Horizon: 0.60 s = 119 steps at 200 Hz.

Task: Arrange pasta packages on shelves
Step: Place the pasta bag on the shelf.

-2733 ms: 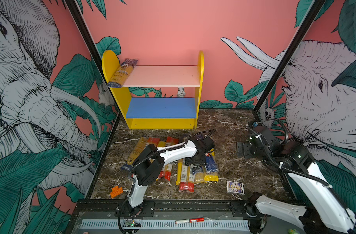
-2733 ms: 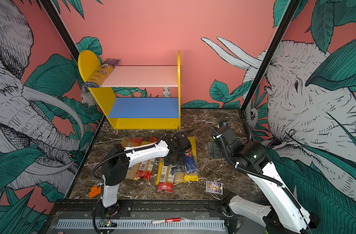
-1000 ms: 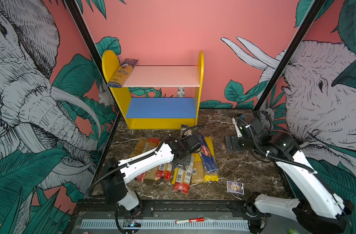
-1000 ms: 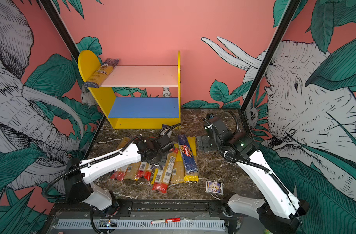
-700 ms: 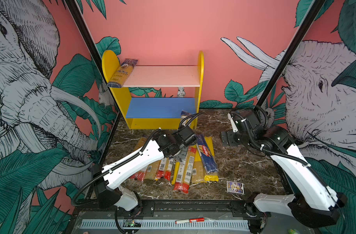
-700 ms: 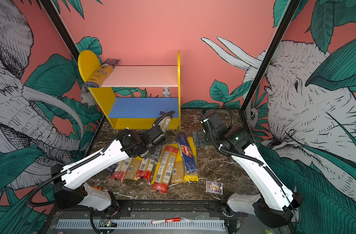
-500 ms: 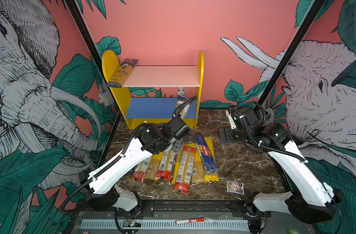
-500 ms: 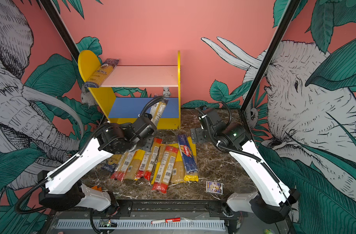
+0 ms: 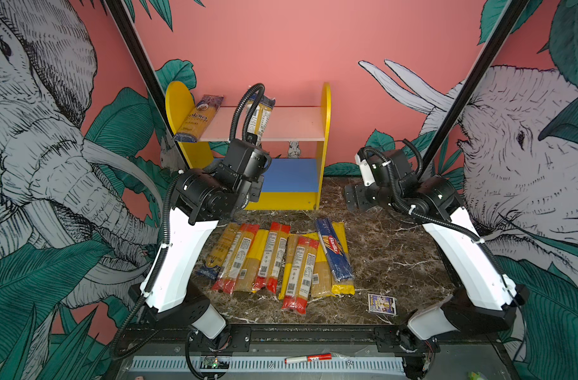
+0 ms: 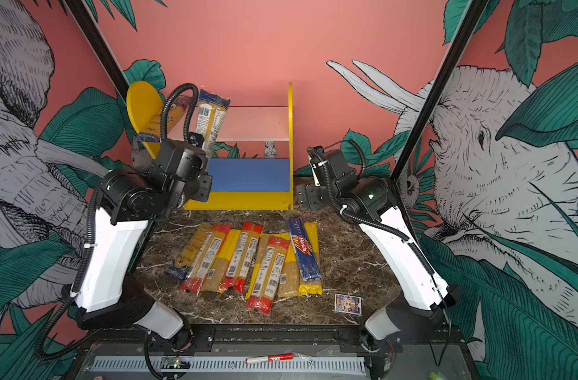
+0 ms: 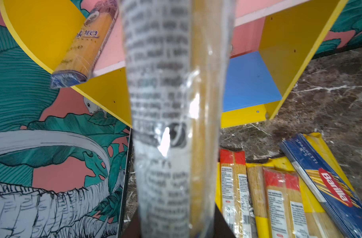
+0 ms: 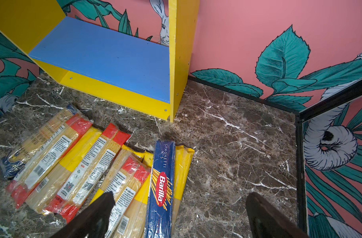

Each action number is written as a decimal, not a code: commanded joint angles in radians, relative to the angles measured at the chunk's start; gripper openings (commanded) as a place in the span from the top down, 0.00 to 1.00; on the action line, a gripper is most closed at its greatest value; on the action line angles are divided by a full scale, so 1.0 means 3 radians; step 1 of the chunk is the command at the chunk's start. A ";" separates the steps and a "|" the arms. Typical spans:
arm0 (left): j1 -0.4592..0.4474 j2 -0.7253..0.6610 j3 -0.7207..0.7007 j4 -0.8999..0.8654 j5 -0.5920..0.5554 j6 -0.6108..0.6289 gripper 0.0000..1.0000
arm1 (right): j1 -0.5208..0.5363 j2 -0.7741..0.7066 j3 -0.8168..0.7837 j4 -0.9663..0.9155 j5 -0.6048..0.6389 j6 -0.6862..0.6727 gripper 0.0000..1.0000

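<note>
The left gripper (image 10: 200,140) was clamped on the lower end of a clear-wrapped spaghetti packet (image 10: 212,115), its fingers (image 11: 224,226) pressing in from both sides. From that grip the packet rose nearly upright, printed label towards the wrist camera, and its dark blue top end stood about level with the pale pink upper board (image 9: 294,123) of the shelves (image 9: 325,131). Whether it touched the board could not be told. Beyond the fingertips and off to the gripper's left, an Ankara packet (image 9: 197,118) lay tilted on that board against the rounded yellow side panel, its lower end hanging over the front edge. The blue lower board (image 12: 103,55) lay beyond and below the grip. The right gripper (image 12: 181,195) hung above the marble floor (image 12: 237,134) with its fingers (image 12: 99,212) spread wide and nothing between them. Ahead of those fingertips the dark blue Barilla packet (image 12: 161,185) rested on a yellow one, at the edge of the row of loose packets (image 9: 271,260) on the floor before the shelves.
</note>
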 commanded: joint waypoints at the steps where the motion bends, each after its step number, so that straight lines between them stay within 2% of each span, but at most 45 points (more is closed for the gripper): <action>1: 0.0295 0.0162 0.0405 0.0637 -0.0149 0.0524 1.00 | 0.0013 0.0191 0.0239 0.0101 0.0004 -0.0131 0.01; 30: 0.0640 0.0383 0.0516 0.1042 -0.0035 0.0906 1.00 | 0.0012 0.0507 0.0568 0.0095 0.0039 -0.0169 0.01; 65: 0.1061 0.0672 0.0824 0.1422 0.0200 0.1137 1.00 | 0.0010 0.0848 0.1000 0.0060 0.0085 -0.0184 0.01; 99: 0.1287 0.0789 0.0927 0.2041 0.0217 0.1460 1.00 | 0.0013 0.1285 0.1584 -0.0095 0.0118 -0.0157 0.01; 119: 0.1475 0.0803 0.0931 0.2371 0.0394 0.1492 1.00 | 0.0012 0.1503 0.1871 -0.0163 0.0115 -0.0128 0.01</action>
